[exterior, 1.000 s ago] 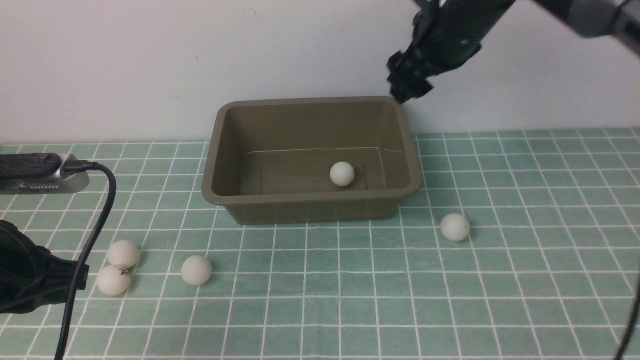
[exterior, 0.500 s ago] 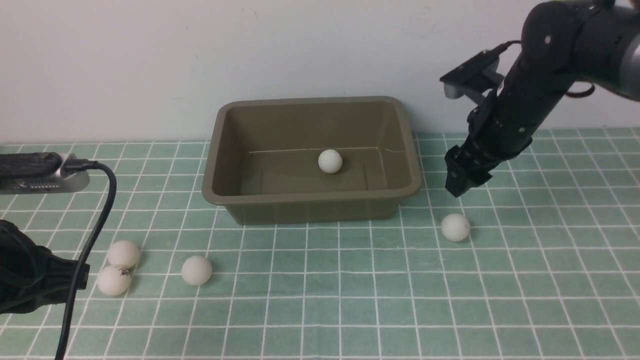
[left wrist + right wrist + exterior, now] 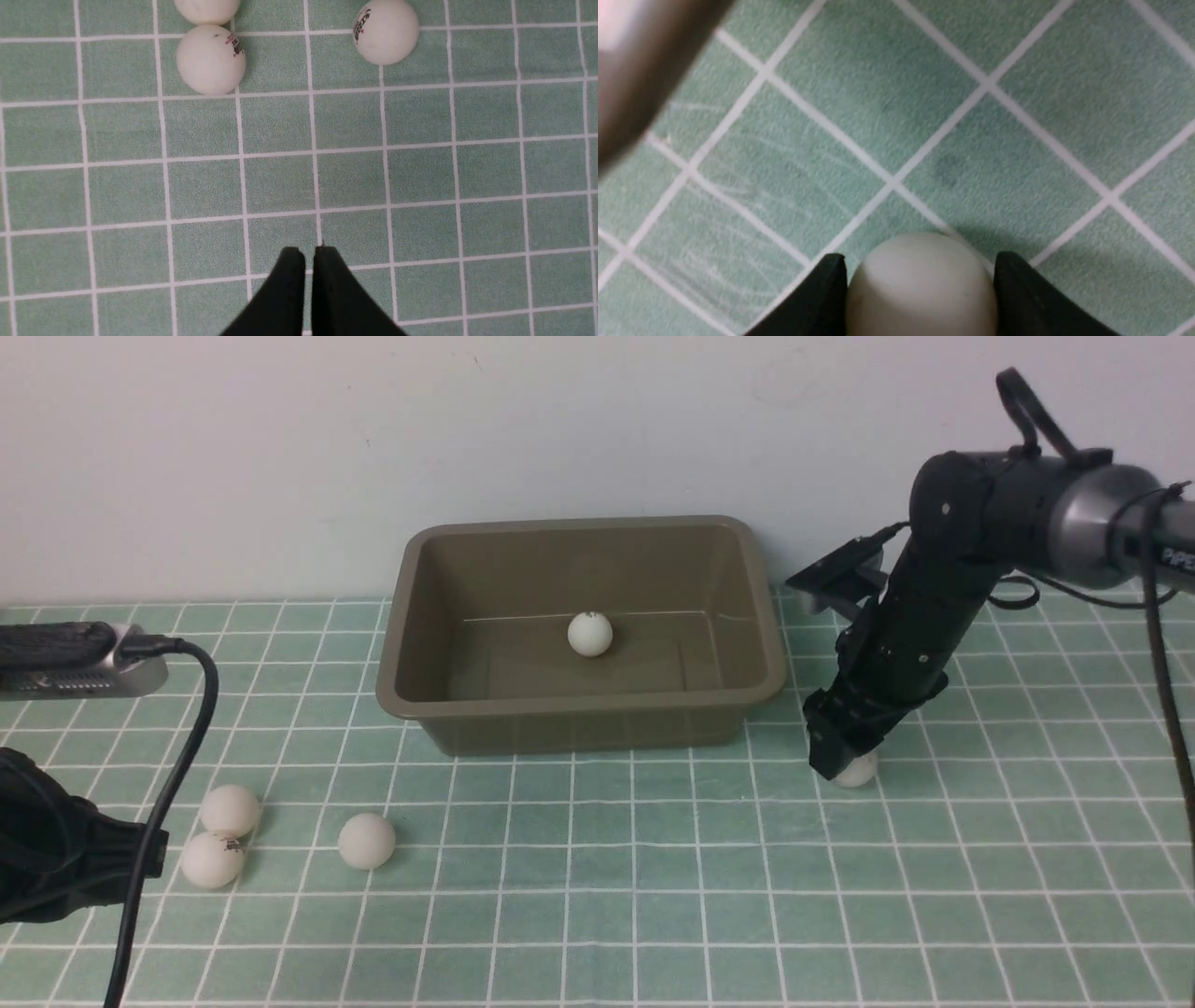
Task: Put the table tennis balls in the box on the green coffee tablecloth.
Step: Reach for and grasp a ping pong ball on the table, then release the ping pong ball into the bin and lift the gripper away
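The olive-brown box [image 3: 579, 705] stands at the back of the green coffee tablecloth [image 3: 597, 896], and one table tennis ball [image 3: 590, 634] lies inside it. Right of the box, my right gripper [image 3: 840, 761] reaches down to the cloth. Its fingers press both sides of another ball [image 3: 922, 284], which rests on the cloth [image 3: 859, 773]. Three more balls lie at the front left [image 3: 231, 810], [image 3: 213, 860], [image 3: 366, 841]; the left wrist view shows them [image 3: 210, 59], [image 3: 387, 31], [image 3: 207, 9] ahead of my left gripper [image 3: 309, 254], which is shut and empty.
My left arm [image 3: 56, 859] and its wrist camera [image 3: 75, 658] with a black cable sit at the left edge. A white wall rises right behind the box. The box's blurred corner [image 3: 640, 70] shows close beside the right gripper.
My right arm swung from above the box's back right corner down to the ball on the cloth, and its jaws closed in on it. The ball inside the box rolled left.
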{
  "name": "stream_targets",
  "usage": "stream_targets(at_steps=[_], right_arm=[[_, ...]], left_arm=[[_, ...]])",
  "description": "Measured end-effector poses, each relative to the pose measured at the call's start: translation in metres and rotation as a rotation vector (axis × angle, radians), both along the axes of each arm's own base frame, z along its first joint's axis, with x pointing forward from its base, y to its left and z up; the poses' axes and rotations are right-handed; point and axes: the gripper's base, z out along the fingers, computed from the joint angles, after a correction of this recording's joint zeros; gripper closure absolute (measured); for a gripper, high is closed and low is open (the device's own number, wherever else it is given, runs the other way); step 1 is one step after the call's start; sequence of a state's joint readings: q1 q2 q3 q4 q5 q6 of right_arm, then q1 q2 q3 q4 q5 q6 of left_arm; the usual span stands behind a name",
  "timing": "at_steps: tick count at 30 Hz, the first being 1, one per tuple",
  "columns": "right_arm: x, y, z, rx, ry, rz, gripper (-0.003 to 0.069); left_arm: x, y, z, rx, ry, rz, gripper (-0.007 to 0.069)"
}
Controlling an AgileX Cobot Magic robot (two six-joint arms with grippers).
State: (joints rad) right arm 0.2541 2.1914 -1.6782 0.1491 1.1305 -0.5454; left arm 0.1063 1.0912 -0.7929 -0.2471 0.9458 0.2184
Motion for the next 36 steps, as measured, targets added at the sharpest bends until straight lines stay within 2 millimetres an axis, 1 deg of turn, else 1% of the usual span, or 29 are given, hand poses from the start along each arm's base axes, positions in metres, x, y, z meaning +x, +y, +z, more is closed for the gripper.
stream_targets(at_steps=[1, 5, 11, 12, 14, 17, 21, 23, 24, 25, 27, 29, 30, 31, 33, 36], right_arm=[[-0.001, 0.0, 0.0, -0.003, 0.007, 0.005, 0.0302], [-0.003, -0.003, 0.003, -0.04, 0.04, 0.041, 0.0298], [0.011, -0.005, 0.027, -0.086, -0.04, 0.057, 0.0298], [0.015, -0.005, 0.035, -0.088, -0.072, 0.05, 0.0298], [0.026, -0.002, 0.058, -0.065, -0.152, 0.021, 0.0298], [0.033, 0.003, 0.081, -0.005, -0.22, -0.002, 0.0298], [0.035, 0.023, 0.113, 0.139, -0.291, 0.003, 0.0298], [0.031, 0.041, 0.127, 0.229, -0.311, 0.034, 0.0298], [0.027, 0.056, 0.134, 0.288, -0.327, 0.059, 0.0298], [0.024, 0.069, 0.136, 0.315, -0.344, 0.079, 0.0298], [0.022, 0.087, 0.135, 0.335, -0.373, 0.105, 0.0298], [0.019, 0.103, 0.127, 0.338, -0.379, 0.131, 0.0298], [0.02, 0.103, 0.126, 0.337, -0.378, 0.131, 0.0298], [0.019, 0.112, 0.118, 0.328, -0.37, 0.146, 0.0298], [0.019, 0.122, 0.101, 0.308, -0.345, 0.16, 0.0298], [0.025, 0.129, 0.069, 0.27, -0.294, 0.145, 0.0298]], left_arm=[[0.0, 0.0, 0.0, 0.0, 0.0, 0.0, 0.0615], [0.0, 0.0, 0.0, 0.0, 0.0, 0.0, 0.0615], [0.0, 0.0, 0.0, 0.0, 0.0, 0.0, 0.0615], [0.0, 0.0, 0.0, 0.0, 0.0, 0.0, 0.0615], [0.0, 0.0, 0.0, 0.0, 0.0, 0.0, 0.0615], [0.0, 0.0, 0.0, 0.0, 0.0, 0.0, 0.0615], [0.0, 0.0, 0.0, 0.0, -0.002, 0.0, 0.0615], [0.0, 0.0, 0.0, 0.001, -0.005, 0.001, 0.0615], [0.001, 0.0, 0.0, 0.001, -0.009, 0.002, 0.0615], [0.001, 0.0, 0.0, 0.002, -0.013, 0.003, 0.0615], [0.003, 0.001, 0.001, 0.006, -0.031, 0.006, 0.0615], [0.004, 0.001, 0.002, 0.009, -0.054, 0.012, 0.0615], [0.005, 0.001, 0.002, 0.011, -0.056, 0.012, 0.0615], [0.006, 0.002, 0.003, 0.012, -0.067, 0.015, 0.0615], [0.007, 0.002, 0.004, 0.016, -0.089, 0.02, 0.0615], [0.012, 0.004, 0.006, 0.027, -0.149, 0.035, 0.0603]])
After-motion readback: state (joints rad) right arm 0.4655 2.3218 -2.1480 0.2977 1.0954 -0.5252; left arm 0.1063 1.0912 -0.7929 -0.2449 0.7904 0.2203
